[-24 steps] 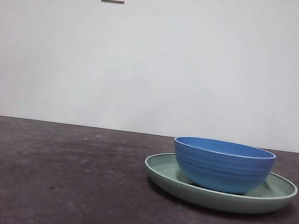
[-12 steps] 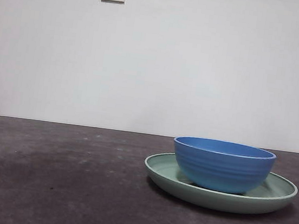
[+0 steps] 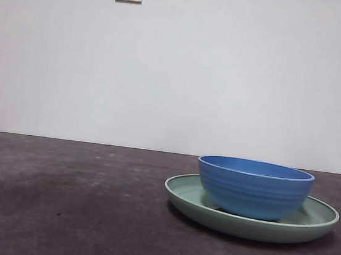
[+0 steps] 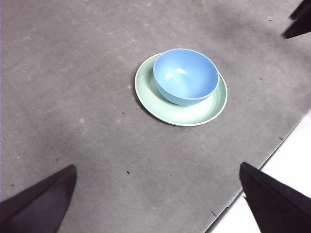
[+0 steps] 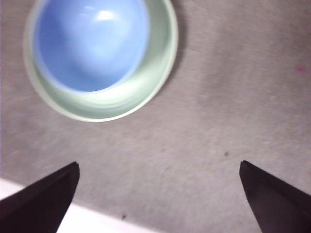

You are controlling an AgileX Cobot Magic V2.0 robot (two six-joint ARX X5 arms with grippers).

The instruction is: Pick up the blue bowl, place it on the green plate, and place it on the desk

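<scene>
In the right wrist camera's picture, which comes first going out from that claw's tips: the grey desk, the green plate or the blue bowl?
From the right gripper, open above the table:
1. The desk: bare grey surface directly past the tips.
2. The green plate: its rim edge comes next.
3. The blue bowl: sits inside the plate, farthest.

Plain matte black, tapering jaws on each hand (image 4: pixel 155 199)

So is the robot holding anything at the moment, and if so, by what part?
Nothing is held. Both grippers, left and right, are open and empty above the desk. The blue bowl sits free on the green plate.
</scene>
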